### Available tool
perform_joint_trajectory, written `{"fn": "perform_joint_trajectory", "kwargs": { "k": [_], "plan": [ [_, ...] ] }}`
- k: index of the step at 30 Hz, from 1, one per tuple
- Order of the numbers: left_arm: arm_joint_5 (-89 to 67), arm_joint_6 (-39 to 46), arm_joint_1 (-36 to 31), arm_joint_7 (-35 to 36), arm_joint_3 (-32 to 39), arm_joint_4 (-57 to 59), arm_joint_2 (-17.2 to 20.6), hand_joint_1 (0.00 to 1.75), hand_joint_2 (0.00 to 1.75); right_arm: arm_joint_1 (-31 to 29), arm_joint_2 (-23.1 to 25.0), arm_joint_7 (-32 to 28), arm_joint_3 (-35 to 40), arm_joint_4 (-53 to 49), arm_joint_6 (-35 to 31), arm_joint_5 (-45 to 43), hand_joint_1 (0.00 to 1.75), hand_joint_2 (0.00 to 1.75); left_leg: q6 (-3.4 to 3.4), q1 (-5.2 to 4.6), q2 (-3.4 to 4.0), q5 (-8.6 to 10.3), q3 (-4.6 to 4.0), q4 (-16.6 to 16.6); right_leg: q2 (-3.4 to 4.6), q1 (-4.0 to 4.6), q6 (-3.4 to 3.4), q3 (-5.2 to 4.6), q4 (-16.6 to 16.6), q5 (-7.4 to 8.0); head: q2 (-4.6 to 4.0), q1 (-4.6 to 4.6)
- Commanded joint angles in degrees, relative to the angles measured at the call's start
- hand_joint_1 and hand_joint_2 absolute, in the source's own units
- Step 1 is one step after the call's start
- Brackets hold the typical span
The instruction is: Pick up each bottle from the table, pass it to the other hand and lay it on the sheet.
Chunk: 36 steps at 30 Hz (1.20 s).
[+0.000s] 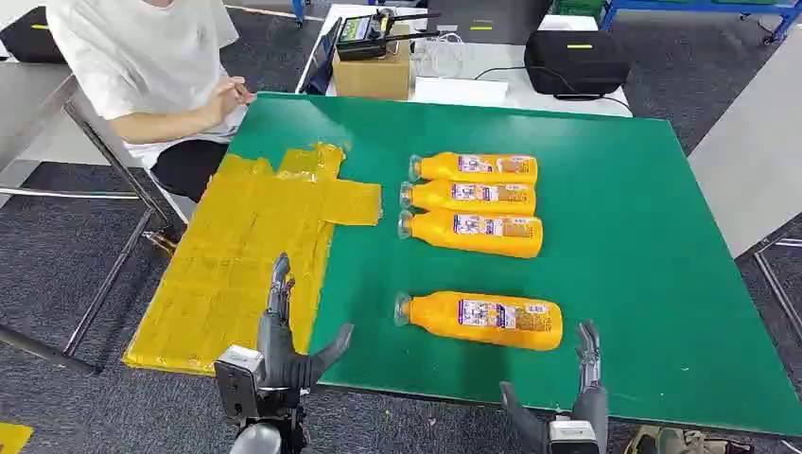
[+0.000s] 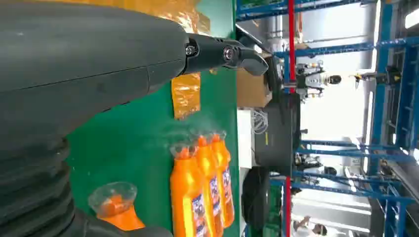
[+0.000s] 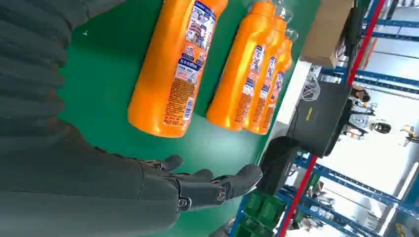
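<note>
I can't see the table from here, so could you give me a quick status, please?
Left hand and right hand open, holding nothing. Four bottles on table, nearest by right hand. Sheet bare.

Four orange bottles lie on the green table [image 1: 643,284]: three side by side in a row toward the far edge, namely the far bottle [image 1: 476,168], the middle bottle [image 1: 470,197] and the near bottle of the row [image 1: 473,233], and one lone bottle [image 1: 480,319] by the near edge. One yellow sheet [image 1: 236,265] covers the table's left edge. Two hands show, the left hand [image 1: 284,345] and the right hand [image 1: 567,397]. One person [image 1: 142,66] sits at the far left corner.
</note>
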Motion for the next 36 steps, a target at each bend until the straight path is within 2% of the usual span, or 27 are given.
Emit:
{"fn": "perform_joint_trajectory", "kwargs": {
  "k": [1, 7, 12, 18, 32, 36],
  "plan": [
    [0.4, -0.2, -1.1, 0.5, -1.5, 1.0, 2.2, 0.00, 1.75, -1.6, -2.9, 0.4, 1.8, 1.9, -0.6, 3.5, 0.00, 1.75, 0.17, 0.02, -0.03, -0.03, 0.19, -0.1, 0.01, 0.08, -0.25, 0.18, -0.2, -0.01, 0.00, 0.00],
    [0.6, -1.6, -2.5, 0.3, -2.1, 2.4, 2.4, 0.00, 1.75, -6.6, -6.4, 3.0, 4.2, 6.7, -0.6, 7.9, 0.00, 1.75, 0.10, 0.02, 0.06, 0.01, 0.11, -0.1, 0.08, 0.05, -0.15, 0.10, -0.1, 0.05, 0.00, 0.00],
    [0.6, -3.7, -4.2, 0.1, -2.8, 3.0, 2.6, 0.00, 1.75, -13.0, -10.8, 5.9, 9.3, 14.2, 1.5, 14.5, 0.00, 1.75, 0.15, 0.06, 0.06, 0.03, 0.22, -0.2, 0.09, 0.10, -0.23, 0.22, -0.2, 0.09, 0.00, 0.00],
    [1.8, -7.0, -5.2, 0.1, -3.2, 3.8, 2.8, 0.00, 1.75, -19.1, -13.1, 8.2, 13.1, 18.5, 4.1, 18.8, 0.00, 1.75, 0.11, 0.03, 0.07, 0.02, 0.21, -0.1, 0.09, 0.06, -0.16, 0.19, -0.2, 0.07, 0.00, 0.02],
    [1.8, -7.3, -5.3, 0.1, -3.2, 3.8, 2.9, 0.00, 1.75, -19.5, -13.3, 8.7, 13.5, 18.7, 4.6, 19.2, 0.00, 1.75, 0.14, 0.01, -0.01, 0.02, 0.22, -0.1, 0.02, 0.06, -0.21, 0.22, -0.2, 0.04, 0.00, 0.00],
    [1.7, -9.0, -6.0, 0.0, -3.7, 4.3, 3.1, 0.00, 1.75, -23.2, -13.4, 10.4, 16.2, 21.0, 6.5, 23.1, 0.00, 1.75, 0.15, 0.02, 0.08, 0.02, 0.20, -0.1, 0.12, 0.07, -0.23, 0.17, -0.1, 0.07, 0.00, 0.00]
  ]
}}
